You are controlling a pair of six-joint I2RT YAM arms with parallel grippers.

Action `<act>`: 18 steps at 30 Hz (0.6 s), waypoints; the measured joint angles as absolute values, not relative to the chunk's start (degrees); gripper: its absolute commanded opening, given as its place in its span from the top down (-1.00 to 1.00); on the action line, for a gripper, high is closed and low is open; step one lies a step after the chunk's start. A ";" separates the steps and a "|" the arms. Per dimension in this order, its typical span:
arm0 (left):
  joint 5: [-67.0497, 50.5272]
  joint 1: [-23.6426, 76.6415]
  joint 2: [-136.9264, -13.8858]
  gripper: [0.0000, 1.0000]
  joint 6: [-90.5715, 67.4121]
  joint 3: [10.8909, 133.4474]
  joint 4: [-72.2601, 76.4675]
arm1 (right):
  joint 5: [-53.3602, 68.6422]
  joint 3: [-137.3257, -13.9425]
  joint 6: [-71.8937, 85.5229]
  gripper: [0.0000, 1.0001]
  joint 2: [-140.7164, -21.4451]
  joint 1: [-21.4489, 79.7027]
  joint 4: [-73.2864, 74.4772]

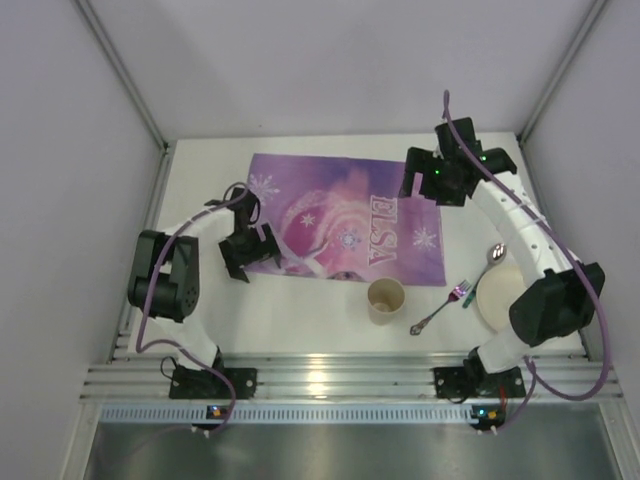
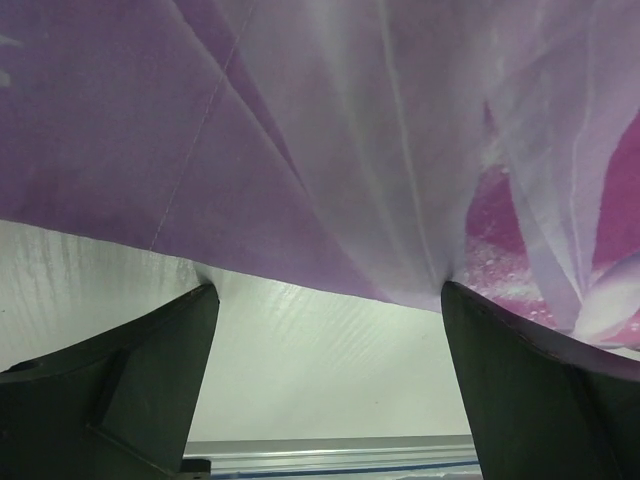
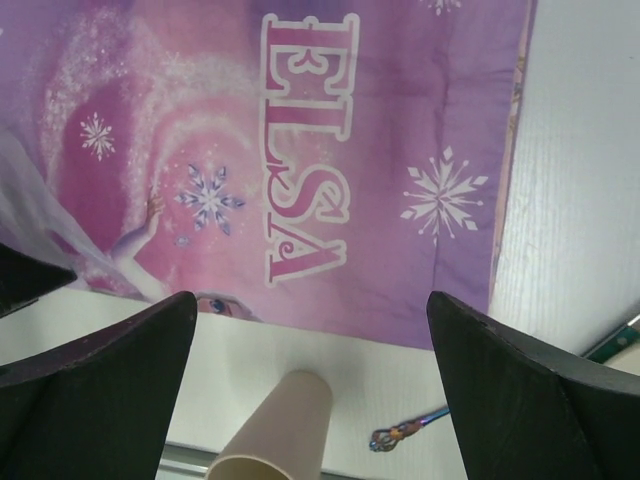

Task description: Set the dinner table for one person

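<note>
The white dinner table (image 1: 300, 312) carries a purple "ELSA" placemat (image 1: 340, 215) in its middle. My left gripper (image 1: 250, 256) hangs low over the mat's near left edge, open and empty. In the left wrist view the left gripper (image 2: 328, 290) straddles that edge of the placemat (image 2: 300, 150), with bare table (image 2: 320, 370) below it. My right gripper (image 1: 425, 182) is open and empty above the mat's far right corner. The right wrist view has the right gripper (image 3: 311, 297) over the placemat (image 3: 380, 200) and a beige cup (image 3: 285, 430).
The beige cup (image 1: 386, 300) stands just in front of the mat. To its right lie a fork (image 1: 438, 310), a spoon (image 1: 493, 257) and a cream plate (image 1: 497, 297), partly under the right arm. A ribbed aluminium rail (image 1: 320, 380) edges the near side.
</note>
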State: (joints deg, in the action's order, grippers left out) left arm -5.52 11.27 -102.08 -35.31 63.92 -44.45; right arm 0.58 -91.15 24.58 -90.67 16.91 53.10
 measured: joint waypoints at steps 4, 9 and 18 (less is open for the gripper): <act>-7.62 10.98 -100.62 -0.98 -36.47 62.22 -42.46 | -0.91 -90.87 24.51 -1.00 -87.53 15.46 54.70; -13.30 10.79 -97.95 -0.93 -40.80 58.24 -39.59 | -0.69 -88.71 24.67 -0.99 -83.57 9.43 56.58; -20.08 14.15 -91.96 -0.97 -45.32 56.12 -43.03 | 0.82 -85.91 24.43 -0.99 -82.11 5.08 57.98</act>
State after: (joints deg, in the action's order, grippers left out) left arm -20.08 14.15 -91.96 -45.32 56.12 -43.03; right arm 0.82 -85.91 24.43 -82.11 5.08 57.98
